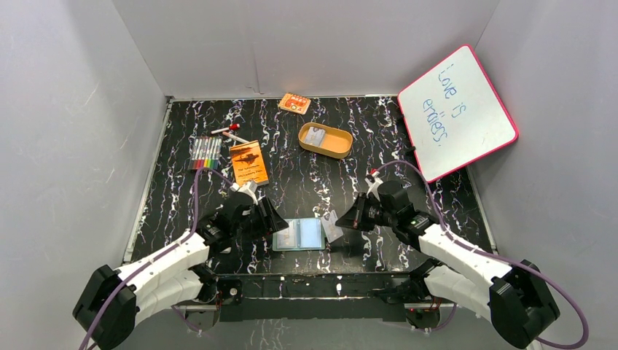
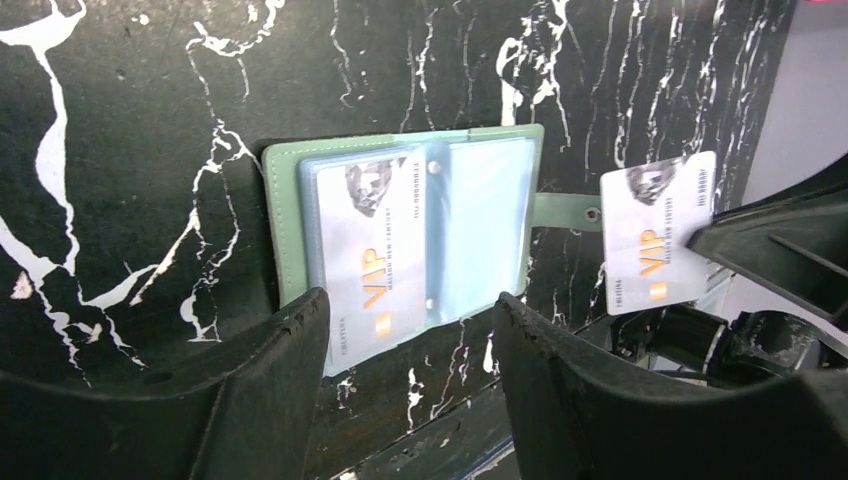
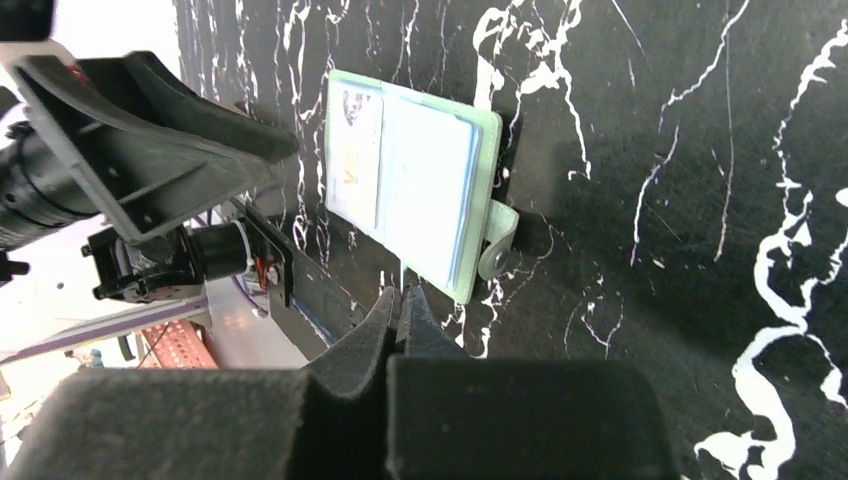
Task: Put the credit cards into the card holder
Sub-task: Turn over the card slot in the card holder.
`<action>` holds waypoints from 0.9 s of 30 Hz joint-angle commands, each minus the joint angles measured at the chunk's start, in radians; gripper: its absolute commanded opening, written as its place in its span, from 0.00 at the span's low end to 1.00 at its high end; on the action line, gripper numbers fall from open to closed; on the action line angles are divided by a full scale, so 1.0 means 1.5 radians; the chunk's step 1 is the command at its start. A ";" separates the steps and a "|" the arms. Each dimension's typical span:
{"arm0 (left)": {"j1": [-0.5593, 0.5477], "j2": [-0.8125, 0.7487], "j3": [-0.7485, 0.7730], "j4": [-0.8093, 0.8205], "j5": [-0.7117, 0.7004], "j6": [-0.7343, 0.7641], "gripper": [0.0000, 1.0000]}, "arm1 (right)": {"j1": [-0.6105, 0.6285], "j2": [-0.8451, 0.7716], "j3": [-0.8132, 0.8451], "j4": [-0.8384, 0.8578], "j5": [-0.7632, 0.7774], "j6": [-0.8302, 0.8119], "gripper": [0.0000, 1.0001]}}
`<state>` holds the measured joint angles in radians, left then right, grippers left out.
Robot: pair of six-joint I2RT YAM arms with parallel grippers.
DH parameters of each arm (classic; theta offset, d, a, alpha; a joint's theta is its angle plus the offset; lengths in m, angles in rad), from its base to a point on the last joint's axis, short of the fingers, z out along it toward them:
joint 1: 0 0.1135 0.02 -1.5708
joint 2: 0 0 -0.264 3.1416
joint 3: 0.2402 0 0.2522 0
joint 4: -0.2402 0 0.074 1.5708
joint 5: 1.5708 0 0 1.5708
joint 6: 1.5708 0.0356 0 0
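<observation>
**Card holder (image 1: 297, 235) lying open at the bench's (image 1: 328, 182) near edge**

It's flat with the clear pockets facing up, and the snap tab (image 2: 565, 212) sticks out on the right arm's side. The left tool (image 2: 410, 305) is spread wide over the card holder's left edge, one finger either side of the left pocket, gripping nothing. The first credit card (image 2: 370, 250) sits in that left pocket, and its near end looks to be tucked inside the plastic.

The right tool (image 3: 402, 298) is pressed together, pinching the second credit card (image 2: 655, 235) by its right edge. That card is just beside the snap tab, apart from the card holder as far as I can see. From the right wrist view it's edge-on, basically a sliver.

A third card (image 1: 315, 135) lies in the tan oval tray (image 1: 339, 149) farther back, too small to read. The left fingers don't touch the bench.
</observation>
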<state>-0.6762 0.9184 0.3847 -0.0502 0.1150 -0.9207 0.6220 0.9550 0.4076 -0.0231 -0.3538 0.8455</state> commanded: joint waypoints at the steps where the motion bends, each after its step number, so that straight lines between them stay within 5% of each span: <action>1: -0.001 0.012 -0.020 0.025 -0.016 -0.019 0.56 | 0.013 0.009 -0.001 0.120 0.024 0.058 0.00; 27: -0.002 0.046 -0.059 0.019 -0.046 -0.034 0.48 | 0.053 0.121 0.030 0.074 0.061 -0.011 0.00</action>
<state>-0.6762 0.9985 0.3164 -0.0193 0.0605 -0.9699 0.6960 1.1389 0.4046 0.0826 -0.2817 0.8616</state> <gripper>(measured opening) 0.482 0.013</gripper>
